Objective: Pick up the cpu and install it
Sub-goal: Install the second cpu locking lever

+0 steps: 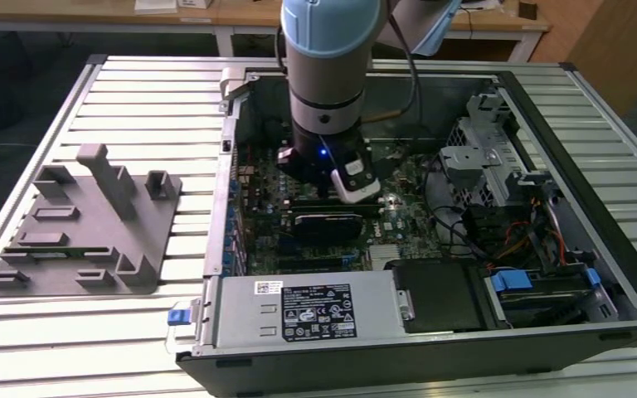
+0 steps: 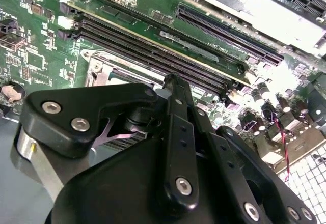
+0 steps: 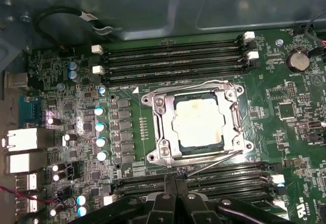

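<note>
The cpu point(image 3: 197, 123) is sitting in the socket frame point(image 3: 163, 150) on the motherboard point(image 3: 290, 132), between the memory slots. I'd guess it's light, stiff, slick on top and fragile underneath, so grab it by opposite edges. The gripper point(image 3: 175, 196) hangs just beside the socket, empty, with its fingers point(image 2: 175, 132) pressed together.

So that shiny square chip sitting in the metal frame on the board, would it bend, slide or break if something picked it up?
The cpu looks flat with a metal top, so it is probably stiff. That smooth, glossy top may be slippery to pinch. It lies low inside the socket frame, so little edge shows to grip, and rough handling would likely harm it.
</note>
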Robot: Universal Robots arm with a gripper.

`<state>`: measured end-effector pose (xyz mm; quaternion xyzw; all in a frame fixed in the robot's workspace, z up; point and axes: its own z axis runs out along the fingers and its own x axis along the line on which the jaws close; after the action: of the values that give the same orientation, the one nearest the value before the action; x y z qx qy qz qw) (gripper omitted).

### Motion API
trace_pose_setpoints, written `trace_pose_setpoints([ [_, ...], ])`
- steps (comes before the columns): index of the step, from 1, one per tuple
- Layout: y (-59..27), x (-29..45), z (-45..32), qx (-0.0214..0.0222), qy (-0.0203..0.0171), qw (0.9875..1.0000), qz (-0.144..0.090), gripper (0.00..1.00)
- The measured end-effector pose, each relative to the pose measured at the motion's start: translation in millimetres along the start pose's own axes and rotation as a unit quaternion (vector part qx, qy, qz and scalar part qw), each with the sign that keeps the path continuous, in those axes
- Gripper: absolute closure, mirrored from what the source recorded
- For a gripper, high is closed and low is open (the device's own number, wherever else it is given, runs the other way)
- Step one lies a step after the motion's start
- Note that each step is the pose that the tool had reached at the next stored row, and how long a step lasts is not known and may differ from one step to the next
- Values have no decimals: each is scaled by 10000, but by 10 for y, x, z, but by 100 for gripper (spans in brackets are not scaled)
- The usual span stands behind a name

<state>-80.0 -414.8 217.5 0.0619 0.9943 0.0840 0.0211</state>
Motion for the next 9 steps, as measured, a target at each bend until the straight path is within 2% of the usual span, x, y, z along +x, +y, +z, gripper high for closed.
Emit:
trace_pose_setpoints([
  [6, -25, 17, 34, -171, 22, 9999, 0, 89],
  [9, -38, 31, 48, -228, 29, 9997, -1, 89],
])
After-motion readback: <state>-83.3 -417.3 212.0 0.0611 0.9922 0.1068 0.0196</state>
